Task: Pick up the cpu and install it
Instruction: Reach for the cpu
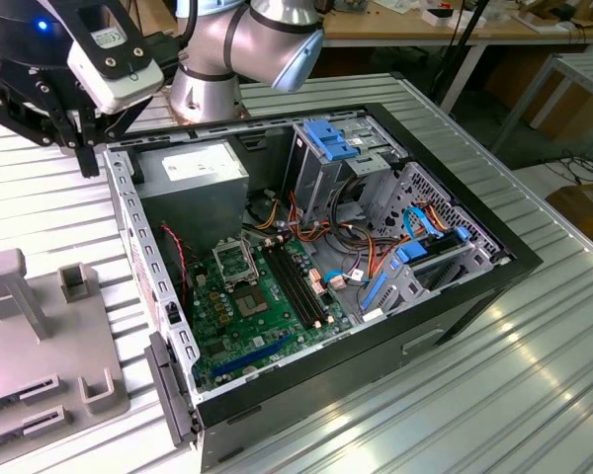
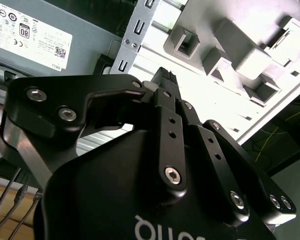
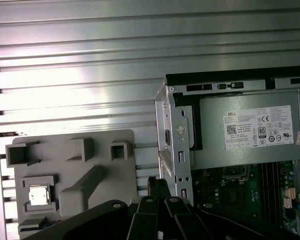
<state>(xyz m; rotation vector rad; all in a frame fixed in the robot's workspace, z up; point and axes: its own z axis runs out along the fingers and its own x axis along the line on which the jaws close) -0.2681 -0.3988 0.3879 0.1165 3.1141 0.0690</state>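
The cpu [image 3: 39, 195] is a small silvery square lying in a recess of the grey fixture plate [image 3: 75, 165] beside the computer case. My gripper [image 3: 157, 184] hangs shut and holds nothing, over the gap between that plate and the case's metal side wall [image 3: 172, 135]; its black fingertips [image 2: 162, 76] are pressed together. In the exterior view the gripper [image 1: 83, 158] is high at the exterior view's left, above the case's corner. On the green motherboard [image 1: 247, 316] the metal cpu socket [image 1: 232, 262] lies just below the power supply [image 1: 193, 168].
The open black case [image 1: 455, 296] holds a blue-topped drive cage [image 1: 331, 138], black memory slots [image 1: 301, 286] and loose cables. The grey fixture [image 1: 40, 346] carries upright holders. Ribbed aluminium table [image 1: 534, 395] surrounds everything. The arm's body [image 1: 257, 49] rises behind the case.
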